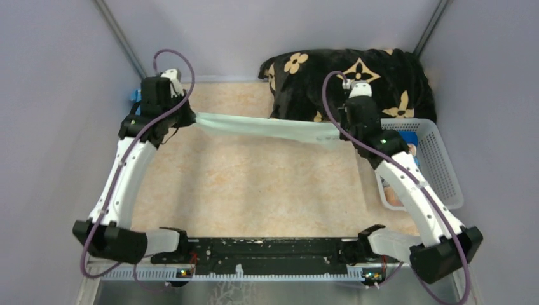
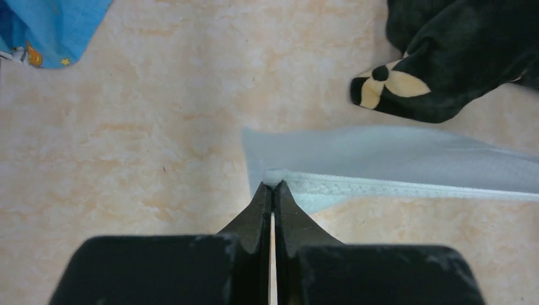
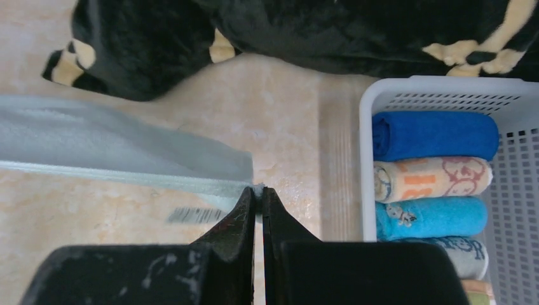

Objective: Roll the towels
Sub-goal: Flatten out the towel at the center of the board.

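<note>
**A:** Starting at the far left corner of the table (image 1: 254, 190), there's a blue cloth (image 2: 51, 28) with small prints, lying just beside the left arm.

**B:** And the left gripper (image 2: 273, 185) sits right there near the far edge, jaws pressed together on the left end of the mint towel (image 2: 394, 168). The wrist view shows the hemmed edge pinched right at the fingertips.

**A:** From above, that mint towel (image 1: 260, 126) runs as one long band along the far side of the table, drawn out between the two arms. It hangs clear of the tabletop.

**B:** Over to the right gripper (image 3: 255, 189), and it's the same story: fingers closed tight on the towel's right-hand corner.

**A:** Behind the towel, at the far right corner, lies the black blanket (image 1: 356, 76) with its beige flowers, heaped up, one lobe just beside the towel's far edge.

**B:** And along the right edge stands the white basket (image 3: 445, 86). Rolled towels (image 3: 432, 179) lie stacked side by side in it: a deep blue one, an orange-printed one, a lighter blue one, then a pale patterned one partly hidden by the gripper.
</note>
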Action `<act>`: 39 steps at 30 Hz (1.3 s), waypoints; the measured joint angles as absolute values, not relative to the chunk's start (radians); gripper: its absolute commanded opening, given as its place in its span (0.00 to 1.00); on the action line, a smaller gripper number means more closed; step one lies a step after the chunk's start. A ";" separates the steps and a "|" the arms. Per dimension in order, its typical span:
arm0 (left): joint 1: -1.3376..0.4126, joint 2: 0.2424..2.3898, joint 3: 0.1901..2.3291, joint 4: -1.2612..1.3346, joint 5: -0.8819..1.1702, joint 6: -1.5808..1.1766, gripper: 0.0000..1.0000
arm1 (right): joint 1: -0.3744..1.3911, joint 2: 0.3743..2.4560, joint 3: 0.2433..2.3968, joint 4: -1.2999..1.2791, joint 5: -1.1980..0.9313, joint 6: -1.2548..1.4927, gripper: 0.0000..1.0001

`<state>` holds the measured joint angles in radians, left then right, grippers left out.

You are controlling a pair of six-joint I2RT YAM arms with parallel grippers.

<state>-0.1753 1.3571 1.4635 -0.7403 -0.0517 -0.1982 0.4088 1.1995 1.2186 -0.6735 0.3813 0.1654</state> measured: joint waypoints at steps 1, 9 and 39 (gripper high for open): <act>-0.175 1.313 1.444 -0.736 -0.051 -0.204 0.00 | 0.409 1.158 1.223 -0.682 0.376 0.158 0.00; -0.179 0.936 1.285 -0.772 -0.002 -0.245 0.00 | 0.410 0.842 1.226 -0.824 0.200 0.130 0.00; -0.128 1.866 1.369 -0.548 0.022 -0.317 0.00 | 0.274 1.544 0.993 -0.237 0.271 0.029 0.00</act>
<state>-0.1280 1.8664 1.3689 -0.5484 0.0223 -0.3172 0.2741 1.5444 0.9928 -0.2371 0.2710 0.0292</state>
